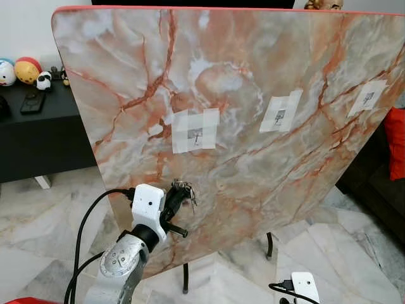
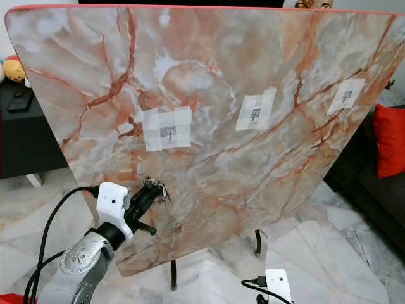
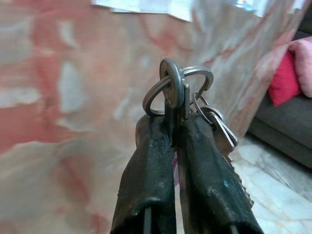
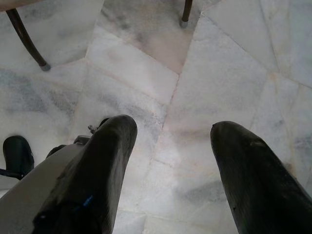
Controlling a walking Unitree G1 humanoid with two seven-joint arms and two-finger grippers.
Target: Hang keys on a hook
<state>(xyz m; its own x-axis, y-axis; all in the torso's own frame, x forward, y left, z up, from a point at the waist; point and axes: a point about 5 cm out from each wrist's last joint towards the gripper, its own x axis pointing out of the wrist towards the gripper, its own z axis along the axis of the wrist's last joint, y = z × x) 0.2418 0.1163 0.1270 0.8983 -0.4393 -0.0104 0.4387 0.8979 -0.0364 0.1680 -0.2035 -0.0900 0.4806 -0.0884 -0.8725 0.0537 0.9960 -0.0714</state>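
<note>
Head views, board: we face a large marble-patterned board [image 1: 253, 82] with orange veins and a red rim, leaning back on thin dark legs [image 1: 185, 278] over a pale marble floor [image 1: 354, 253].
Head views, hooks: we count three small hooks, each on a taped white patch: the left hook [image 1: 196, 134], the middle hook [image 1: 280, 115] and the right hook [image 1: 368, 98], each one higher than the one to its left.
Head views, left pincer: our left pincer [image 1: 179, 197] is raised at the near left, close to the board's face, below the left hook and apart from it; its fingers are pressed together on the keys [image 1: 185, 188].
Head views, keys: the bunch sits at the fingertips, near the board's lower left part; we cannot tell whether it touches the board.
Head views, right arm: the white wrist housing [image 1: 305, 286] hangs low at the near right with a black cable.
Head views, surroundings: a black cabinet [image 1: 38, 136] stands far left with round toys [image 1: 25, 69] on top; a dark sofa with a red cushion [image 1: 395, 142] sits at the right.
Left wrist view: the two black fingers [image 3: 151, 180] are clamped on a metal key ring [image 3: 173, 87], the keys [image 3: 222, 129] hanging off to one side, with the blurred board behind.
Right wrist view: the right pincer [image 4: 173, 129] points down at the marble floor, its fingers [image 4: 105, 165] wide apart and holding nothing; two dark board legs [image 4: 27, 41] show beyond it.
</note>
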